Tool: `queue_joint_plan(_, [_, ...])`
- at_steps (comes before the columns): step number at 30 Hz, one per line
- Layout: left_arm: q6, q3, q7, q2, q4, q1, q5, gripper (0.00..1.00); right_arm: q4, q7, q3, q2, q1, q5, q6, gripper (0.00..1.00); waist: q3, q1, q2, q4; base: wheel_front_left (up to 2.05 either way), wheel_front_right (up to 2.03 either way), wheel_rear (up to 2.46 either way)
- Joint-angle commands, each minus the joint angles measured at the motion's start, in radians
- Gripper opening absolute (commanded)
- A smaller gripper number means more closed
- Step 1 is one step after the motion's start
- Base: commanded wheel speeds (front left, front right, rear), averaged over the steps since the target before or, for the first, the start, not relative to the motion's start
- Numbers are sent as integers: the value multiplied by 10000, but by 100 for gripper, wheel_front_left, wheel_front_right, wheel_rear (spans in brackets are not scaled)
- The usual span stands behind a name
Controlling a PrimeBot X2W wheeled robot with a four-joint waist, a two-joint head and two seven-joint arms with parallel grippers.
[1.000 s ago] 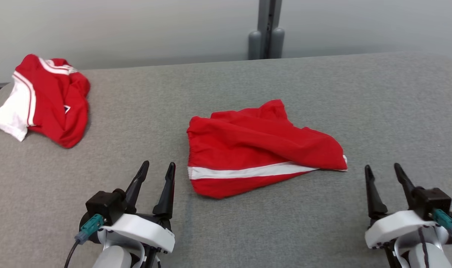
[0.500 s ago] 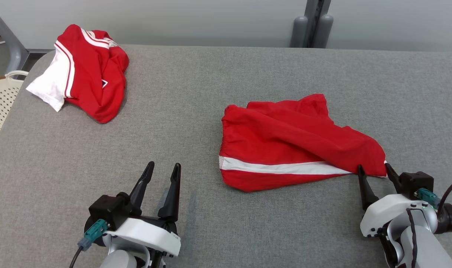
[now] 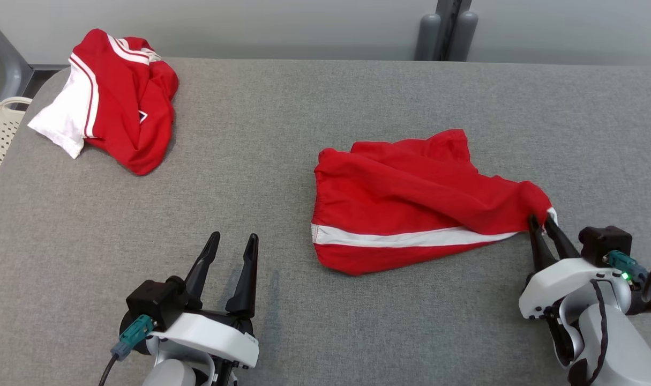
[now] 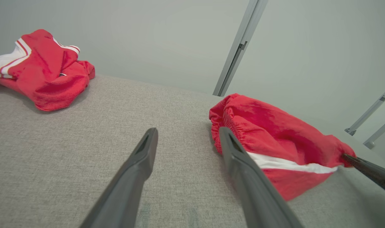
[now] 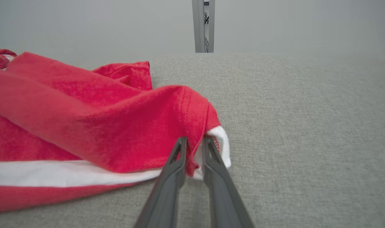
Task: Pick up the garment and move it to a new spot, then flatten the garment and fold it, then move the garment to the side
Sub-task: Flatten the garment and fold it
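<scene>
Test lab — grey padded table [image 3: 304, 107], bare wall [image 3: 250, 27]

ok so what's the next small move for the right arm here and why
Probably lift the right gripper a little: it pinches the corner of the red shorts, which otherwise lie crumpled on the grey table. The left gripper is open, apart from them.

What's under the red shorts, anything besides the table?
Only the table shows around the edges of the red shorts. The right gripper pinches their right corner between its fingers. Whatever lies beneath the cloth itself is covered.
</scene>
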Motion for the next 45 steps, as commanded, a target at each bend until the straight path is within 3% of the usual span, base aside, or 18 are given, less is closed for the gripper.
queue_joint_plan(1, [17, 24, -2, 33, 6, -79, -1, 100, -149, -55, -27, -68, 89, 76, 19, 30, -16, 0, 0, -30, 0, 0, 0])
queue_joint_plan(3, [20, 21, -2, 33, 21, -53, -39, 100, -390, -53, 4, -43, 215, 93, 20, 32, -48, 0, 0, -71, 0, 0, 0])
queue_joint_plan(6, [28, -9, -2, 33, 27, -43, -86, 100, -722, -55, 15, -8, 315, 128, 20, 22, -90, 0, 0, -121, 0, 0, 0])
queue_joint_plan(7, [32, -16, -2, 33, 27, -41, -96, 100, -759, -55, 31, 20, 365, 190, 20, 0, -104, 0, 0, -138, 0, 0, 0])
queue_joint_plan(11, [55, -51, -2, 34, 45, -33, -143, 100, -678, -55, 32, -7, 361, 298, 20, 0, -135, 0, 0, -187, 0, 0, 0])
queue_joint_plan(12, [51, -70, -2, 34, 58, -48, -160, 100, -604, -55, 28, -41, 346, 245, 19, 8, -133, 0, 0, -182, 0, 0, 0])
queue_joint_plan(13, [43, -88, -2, 34, 65, -70, -178, 100, -522, -55, 14, -39, 321, 211, 20, 23, -129, 0, 0, -171, 0, 0, 0])
queue_joint_plan(14, [36, -103, -2, 34, 65, -92, -187, 100, -437, -55, 27, -37, 292, 190, 20, 28, -120, 0, 0, -158, 0, 0, 0])
queue_joint_plan(15, [31, -109, -2, 34, 67, -111, -190, 100, -347, -55, 61, -59, 242, 161, 20, 26, -112, 0, 0, -143, 0, 0, 0])
queue_joint_plan(18, [8, -107, -2, 36, 85, -141, -160, 100, -162, -55, 87, -134, 137, 127, 20, 0, -96, 0, 0, -81, 0, 0, 0])
queue_joint_plan(28, [-11, -78, -2, 34, 98, -100, -178, 100, -630, -55, 272, -96, -318, 629, 21, 0, -133, 0, 0, 29, 0, 0, 0])
queue_joint_plan(33, [-25, -184, -2, 34, -7, -223, -191, 100, -464, -55, 131, -379, -972, 879, 21, 0, -10, 0, 0, 182, 0, 0, 0])
queue_joint_plan(45, [-42, -490, -2, 31, -199, -440, -303, 100, 2090, -53, -901, -1380, -2805, 646, 19, 0, 542, 0, 0, 980, 0, 0, 0])
